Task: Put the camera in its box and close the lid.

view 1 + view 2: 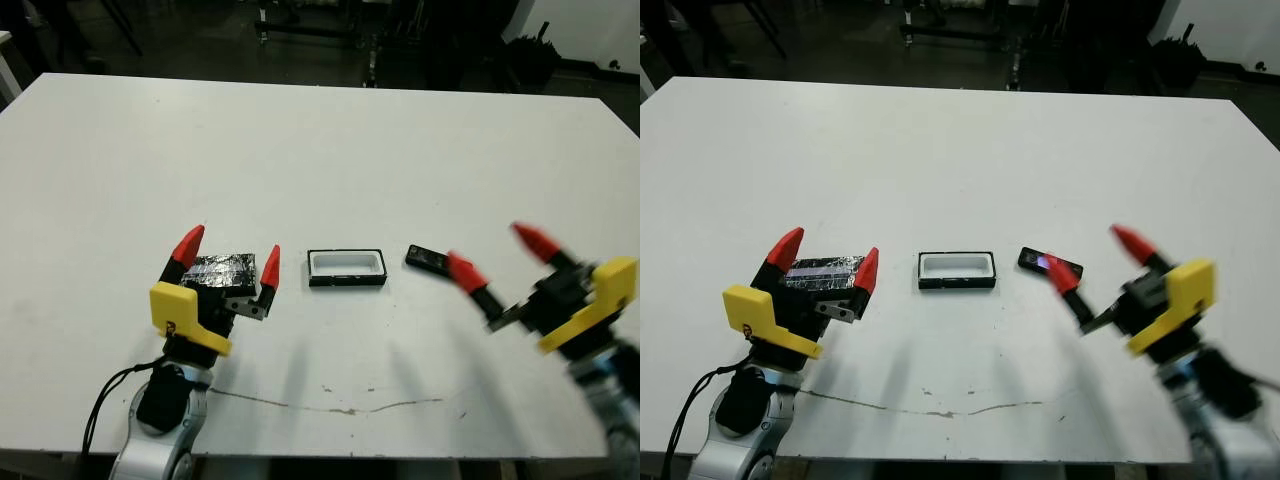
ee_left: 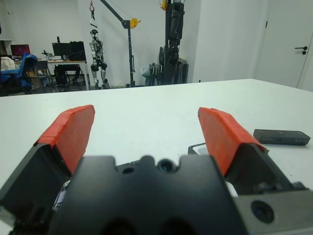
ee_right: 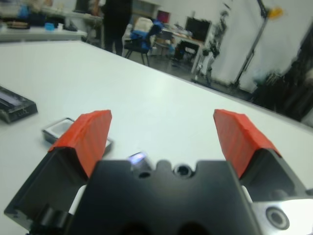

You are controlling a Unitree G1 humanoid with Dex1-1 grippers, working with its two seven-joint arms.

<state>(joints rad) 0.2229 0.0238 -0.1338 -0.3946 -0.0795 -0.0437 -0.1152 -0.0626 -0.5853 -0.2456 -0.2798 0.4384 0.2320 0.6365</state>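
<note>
No lettering, label, brand, number or sign is showing legibly in any view. The thin flat black camera bar (image 1: pixel 428 258), the shallow black tray with white lining (image 1: pixel 347 268) and the crinkly, reflective black lid slab (image 1: pixel 221 270) are showing no marking that can be read, and the monitors far behind the white table (image 1: pixel 320 150) are displaying nothing legible.

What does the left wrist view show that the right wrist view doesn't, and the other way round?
Both wrist views show the camera, lying flat and untouched. Both show the lid and the open box with its white lining, the left one only in part, but only the right wrist view shows a person standing beyond the table. Both show the white table and an open tool in front: left tool, right tool, each empty.
</note>
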